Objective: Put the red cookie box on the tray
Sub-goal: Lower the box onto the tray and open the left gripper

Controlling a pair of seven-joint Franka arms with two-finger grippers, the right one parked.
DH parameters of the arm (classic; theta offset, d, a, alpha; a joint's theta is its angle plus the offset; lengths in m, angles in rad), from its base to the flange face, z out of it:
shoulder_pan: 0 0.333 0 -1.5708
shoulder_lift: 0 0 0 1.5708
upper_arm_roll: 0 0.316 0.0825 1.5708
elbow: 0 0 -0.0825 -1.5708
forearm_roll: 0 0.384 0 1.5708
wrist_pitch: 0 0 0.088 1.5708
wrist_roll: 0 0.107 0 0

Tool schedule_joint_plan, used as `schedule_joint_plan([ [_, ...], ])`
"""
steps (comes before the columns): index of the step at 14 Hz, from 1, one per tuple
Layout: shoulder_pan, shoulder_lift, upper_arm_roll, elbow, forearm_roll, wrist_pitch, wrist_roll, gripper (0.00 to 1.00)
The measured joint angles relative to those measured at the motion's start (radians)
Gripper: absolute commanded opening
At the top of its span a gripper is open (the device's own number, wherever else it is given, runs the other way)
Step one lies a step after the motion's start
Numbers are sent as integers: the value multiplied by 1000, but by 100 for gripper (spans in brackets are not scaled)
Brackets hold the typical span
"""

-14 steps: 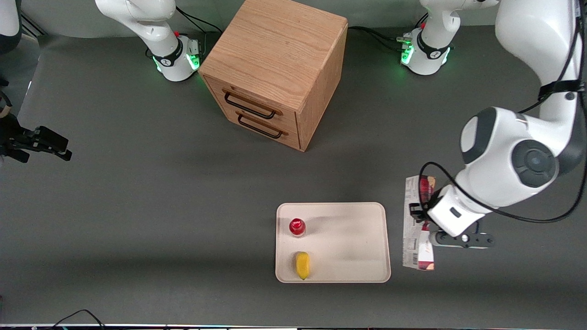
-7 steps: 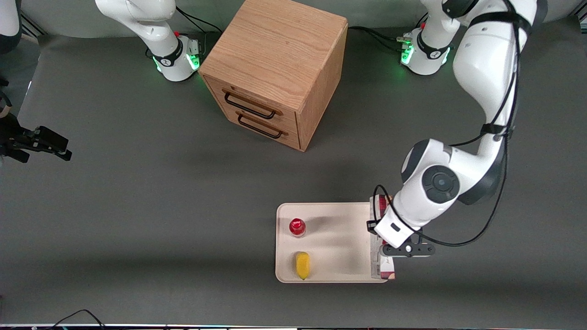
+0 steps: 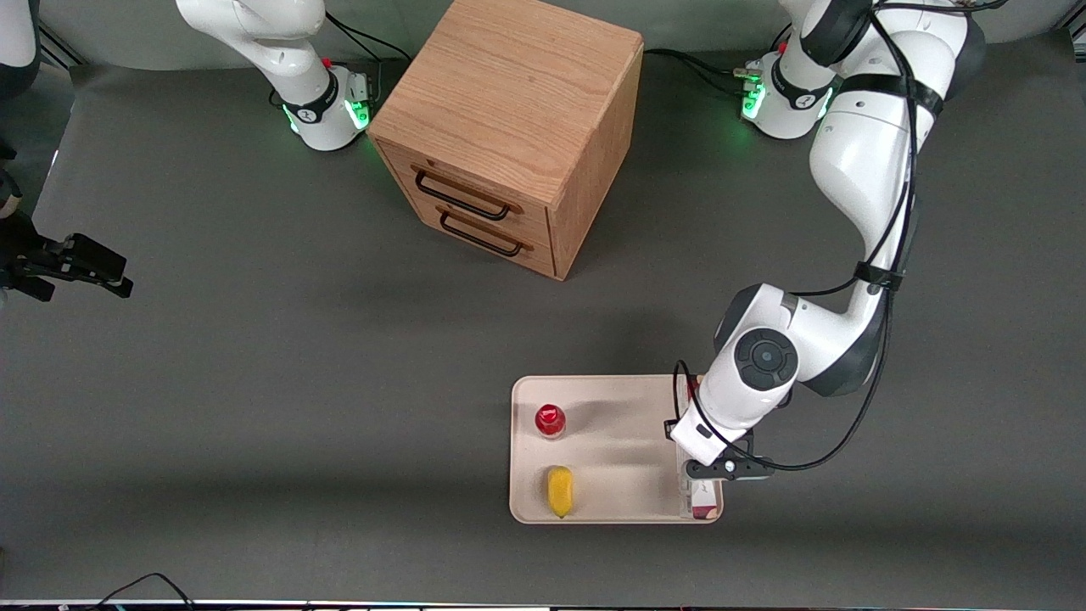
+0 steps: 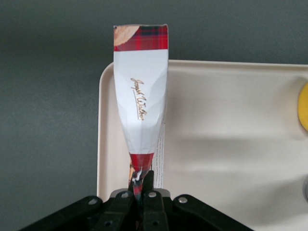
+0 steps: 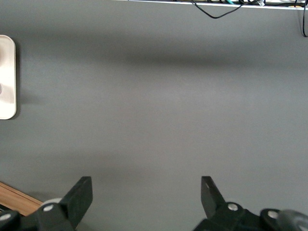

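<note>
A: Cardboard, red plaid and white: your box (image 3: pixel 701 496) looks light and thin, stiff along its length but easy to crush across its faces. From the front you see it along the tray (image 3: pixel 611 475) edge nearest the working arm, mostly hidden under the wrist.

B: And the gripper (image 3: pixel 697 458)?

A: Over that same tray edge, above the box. A bottle (image 3: pixel 550 419) and a yellow item (image 3: pixel 559 490) sit toward the tray's parked-arm end, well apart from it.

B: What does your wrist camera add?

A: There the gripper (image 4: pixel 141 182) is clamped on the box (image 4: pixel 141 91) across its thin faces near the middle. The box reaches out past the fingers (image 4: pixel 147 179), its plaid tip overhanging the tray (image 4: pixel 231 144) rim. Held edge-on like that, I'd expect it to tip flat on release.
</note>
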Motion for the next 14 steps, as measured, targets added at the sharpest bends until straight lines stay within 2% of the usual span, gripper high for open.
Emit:
schedule_joint_plan([
  [3,-1,16,23,-20,0,50,-10,0],
  [4,-1,17,25,-22,0,51,-12,19],
  [5,-1,17,26,-23,0,52,-14,85],
  [6,-2,17,26,-23,1,52,-19,100],
  [11,0,4,32,-24,12,72,-39,100],
  [14,33,-63,36,-27,9,62,-40,100],
])
